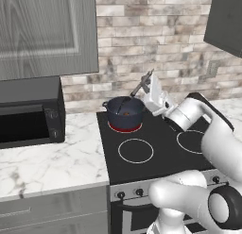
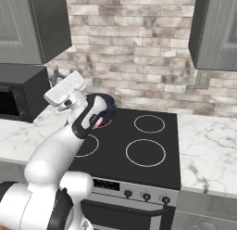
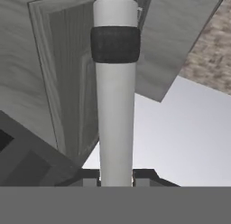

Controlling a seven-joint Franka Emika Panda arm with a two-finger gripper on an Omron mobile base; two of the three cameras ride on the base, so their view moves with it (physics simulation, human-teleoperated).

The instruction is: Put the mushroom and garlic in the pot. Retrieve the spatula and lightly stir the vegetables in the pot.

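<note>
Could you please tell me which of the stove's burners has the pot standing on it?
The back-left burner, the one glowing red under the navy pot; the other rings are plain white outlines on the black cooktop.

I count one pot [image 1: 125,112] on the stove [image 1: 160,148], sitting on its back left burner. One spatula [image 1: 140,87] slants up from the pot. The stove shows four ring burners. One microwave [image 1: 29,116] stands left of the stove.
</note>
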